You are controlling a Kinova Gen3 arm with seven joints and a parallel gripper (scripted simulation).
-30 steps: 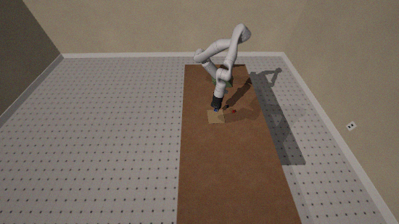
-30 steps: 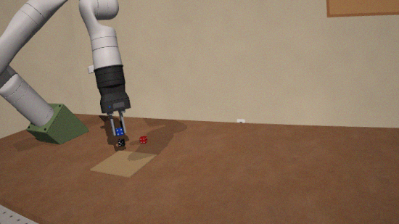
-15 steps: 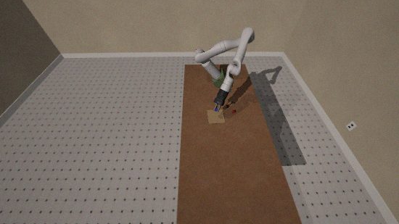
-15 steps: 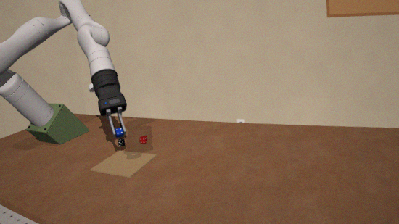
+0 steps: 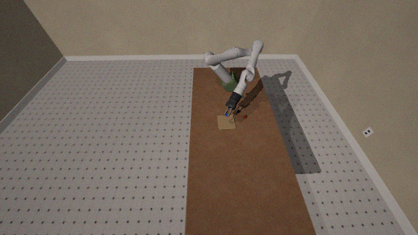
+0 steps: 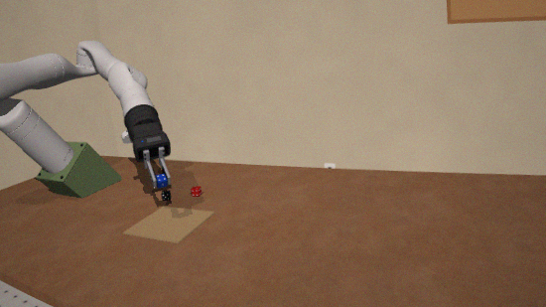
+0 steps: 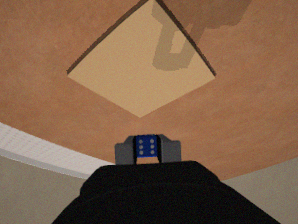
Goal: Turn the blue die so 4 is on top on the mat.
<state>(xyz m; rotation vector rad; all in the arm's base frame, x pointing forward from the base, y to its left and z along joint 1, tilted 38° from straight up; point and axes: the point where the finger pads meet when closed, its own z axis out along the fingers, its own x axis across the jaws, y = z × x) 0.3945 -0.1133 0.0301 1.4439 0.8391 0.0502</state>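
My gripper [image 6: 161, 181] is shut on the blue die [image 6: 161, 180] and holds it in the air, tilted, above the far edge of the tan mat [image 6: 169, 224]. In the wrist view the blue die [image 7: 147, 148] sits between my fingers and shows a six-dot face, with the mat [image 7: 141, 63] below. In the top view the blue die [image 5: 226, 115] hangs near the middle of the mat's [image 5: 226, 122] far edge. A black die [image 6: 166, 195] lies on the table just beyond the mat.
The green arm base [image 6: 79, 170] stands at the far left of the brown table [image 5: 243, 156]. The arm casts dark shadows over the mat and the table near the dice.
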